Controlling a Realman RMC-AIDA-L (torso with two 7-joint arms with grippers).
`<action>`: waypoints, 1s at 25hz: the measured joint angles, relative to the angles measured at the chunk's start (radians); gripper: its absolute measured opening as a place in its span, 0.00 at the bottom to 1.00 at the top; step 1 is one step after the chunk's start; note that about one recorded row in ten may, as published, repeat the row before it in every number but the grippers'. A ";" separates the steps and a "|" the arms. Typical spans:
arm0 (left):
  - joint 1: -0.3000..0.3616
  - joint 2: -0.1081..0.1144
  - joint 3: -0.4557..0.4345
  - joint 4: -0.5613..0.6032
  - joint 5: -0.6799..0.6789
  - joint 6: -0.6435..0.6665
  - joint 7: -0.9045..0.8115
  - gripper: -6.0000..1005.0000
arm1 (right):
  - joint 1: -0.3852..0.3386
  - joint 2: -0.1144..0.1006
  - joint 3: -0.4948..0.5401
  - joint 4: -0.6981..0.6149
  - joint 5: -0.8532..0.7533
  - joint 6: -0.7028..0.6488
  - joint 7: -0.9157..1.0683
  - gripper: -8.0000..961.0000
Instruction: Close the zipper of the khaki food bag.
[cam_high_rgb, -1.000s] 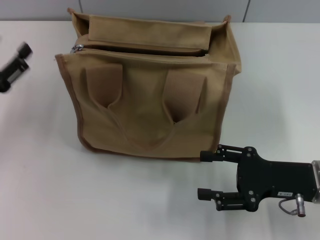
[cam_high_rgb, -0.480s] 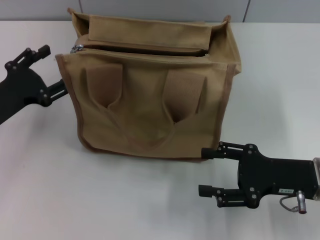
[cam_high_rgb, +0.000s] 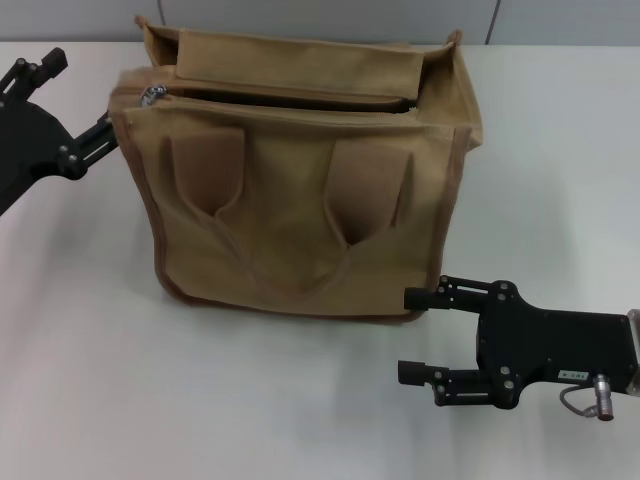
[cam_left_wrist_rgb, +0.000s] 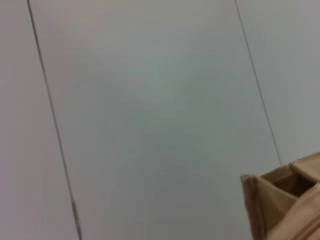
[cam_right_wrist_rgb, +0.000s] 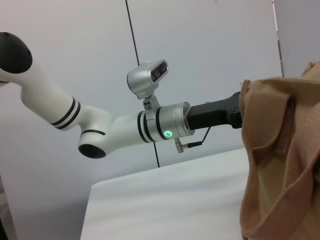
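Observation:
The khaki food bag (cam_high_rgb: 300, 200) stands upright mid-table, handles hanging down its front. The zipper (cam_high_rgb: 290, 100) runs along the top and shows a dark gap along its length. Its silver pull (cam_high_rgb: 152, 95) sits at the bag's top left corner. My left gripper (cam_high_rgb: 82, 90) is open just left of that corner, its lower finger close against the bag's edge. My right gripper (cam_high_rgb: 406, 335) is open and empty, low by the bag's bottom right corner. A corner of the bag shows in the left wrist view (cam_left_wrist_rgb: 285, 205), and its side in the right wrist view (cam_right_wrist_rgb: 285, 160).
The white table (cam_high_rgb: 200, 400) spreads around the bag, with a grey wall behind. The right wrist view shows my left arm (cam_right_wrist_rgb: 165, 125) reaching to the bag's far side.
My left gripper came in from the far left to the bag's top left corner, then shifted slightly. The corner by the pull has shifted a little. The right gripper shifted slightly.

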 joint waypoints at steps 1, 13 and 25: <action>0.000 0.000 0.000 -0.005 -0.001 0.007 0.003 0.82 | 0.000 0.000 0.001 0.000 0.000 0.000 0.000 0.81; 0.007 0.001 0.026 -0.024 -0.016 0.033 0.026 0.81 | 0.000 0.002 0.003 0.000 0.000 0.000 0.001 0.81; 0.029 -0.003 0.029 -0.062 -0.036 0.081 0.114 0.68 | 0.010 0.005 0.022 0.000 0.000 -0.073 0.008 0.81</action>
